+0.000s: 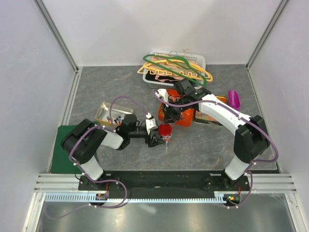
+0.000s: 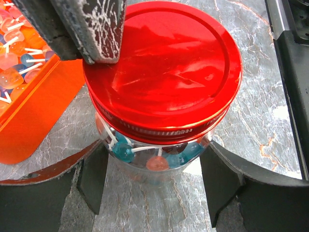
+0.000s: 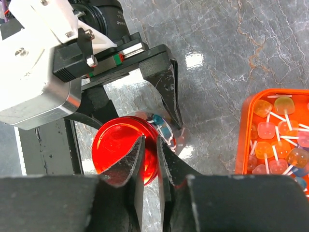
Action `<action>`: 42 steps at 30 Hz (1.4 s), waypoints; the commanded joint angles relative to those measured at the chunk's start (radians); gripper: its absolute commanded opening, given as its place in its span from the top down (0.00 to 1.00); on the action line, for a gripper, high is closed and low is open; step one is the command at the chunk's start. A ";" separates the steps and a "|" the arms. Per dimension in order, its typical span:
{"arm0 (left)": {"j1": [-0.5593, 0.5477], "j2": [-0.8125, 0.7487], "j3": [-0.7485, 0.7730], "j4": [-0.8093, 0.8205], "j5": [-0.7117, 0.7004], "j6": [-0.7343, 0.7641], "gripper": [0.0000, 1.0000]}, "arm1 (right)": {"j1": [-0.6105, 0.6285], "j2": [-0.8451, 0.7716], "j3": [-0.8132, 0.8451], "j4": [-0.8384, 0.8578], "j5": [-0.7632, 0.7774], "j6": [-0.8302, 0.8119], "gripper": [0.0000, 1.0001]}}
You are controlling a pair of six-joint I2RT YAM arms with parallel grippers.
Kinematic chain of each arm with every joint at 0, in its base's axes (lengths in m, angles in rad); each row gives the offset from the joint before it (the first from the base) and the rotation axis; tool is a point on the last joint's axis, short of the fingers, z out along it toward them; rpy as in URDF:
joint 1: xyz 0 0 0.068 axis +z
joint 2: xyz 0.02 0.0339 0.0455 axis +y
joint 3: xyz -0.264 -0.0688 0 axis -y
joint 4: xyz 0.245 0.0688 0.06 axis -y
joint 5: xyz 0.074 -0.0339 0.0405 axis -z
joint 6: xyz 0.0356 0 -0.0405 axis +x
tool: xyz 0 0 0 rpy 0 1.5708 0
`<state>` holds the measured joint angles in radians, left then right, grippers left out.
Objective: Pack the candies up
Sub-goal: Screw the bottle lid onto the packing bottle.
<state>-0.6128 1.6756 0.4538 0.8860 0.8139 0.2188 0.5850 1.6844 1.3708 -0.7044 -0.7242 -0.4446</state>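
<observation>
A glass jar (image 2: 154, 157) is being kept upright on the grey marbled table (image 3: 231, 48), near its middle, and is being clasped by the left hand (image 2: 153, 186). Its fingers (image 2: 91, 179) are being pressed against the glass from both sides, below the red lid (image 2: 164, 67), so this hand is being kept wide around the jar. The lid is being carried on the jar's mouth.

Some candies (image 2: 123, 152) are being held inside the jar: round blue and pink sweets on white sticks, seen through the glass just under the lid. Many more of them, orange, pink and blue, are being kept in the orange tray (image 2: 34, 111), which is lying just beside the jar.

The right hand (image 3: 152, 166) is being held over the jar from the far side. Its fingers are being brought narrow, with only a thin gap between them, and the lid's rim is being shown in that gap. One finger is being rested on the lid's top near the edge. Whether the rim is being pinched cannot be told.

A clear box (image 1: 108, 112) is being kept to the left of the jar, beside a green mat (image 1: 58, 150). Coloured hangers (image 1: 174, 67) are being held in a white basket (image 1: 200, 60) at the far edge, and a purple object (image 1: 233, 99) is lying to the right.
</observation>
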 commanded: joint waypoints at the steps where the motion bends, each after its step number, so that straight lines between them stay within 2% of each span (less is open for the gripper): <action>1: -0.001 0.009 0.023 0.007 -0.009 0.019 0.29 | -0.011 -0.029 -0.002 -0.044 -0.003 -0.026 0.80; 15: -0.001 0.012 0.029 0.004 -0.022 0.017 0.29 | -0.017 -0.160 -0.107 -0.084 0.014 -0.037 0.82; 24: -0.001 0.013 0.032 -0.001 -0.025 0.017 0.29 | -0.017 -0.179 -0.156 -0.130 -0.018 -0.065 0.83; 30: -0.001 0.013 0.033 -0.002 -0.024 0.017 0.29 | -0.025 -0.271 -0.151 -0.130 0.051 -0.068 0.82; 32: -0.001 0.015 0.033 -0.002 -0.025 0.019 0.29 | -0.030 -0.288 -0.136 -0.129 0.068 -0.065 0.74; 33: -0.001 0.015 0.033 -0.002 -0.024 0.019 0.29 | -0.031 -0.304 -0.130 -0.127 0.081 -0.063 0.64; 34: -0.001 0.015 0.033 -0.002 -0.025 0.019 0.29 | -0.034 -0.313 -0.125 -0.109 0.089 -0.059 0.38; 37: -0.001 0.015 0.034 -0.005 -0.022 0.019 0.29 | -0.034 -0.338 -0.118 -0.063 0.111 -0.042 0.02; 40: -0.001 0.016 0.036 -0.009 -0.024 0.021 0.29 | -0.036 -0.319 -0.083 -0.027 0.118 -0.025 0.02; 42: -0.001 0.016 0.037 -0.012 -0.022 0.019 0.29 | -0.036 -0.266 -0.044 -0.012 0.103 -0.006 0.06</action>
<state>-0.6128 1.6760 0.4664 0.8665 0.8101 0.2188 0.5529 1.3720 1.2381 -0.7914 -0.6193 -0.4793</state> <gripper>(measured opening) 0.763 0.966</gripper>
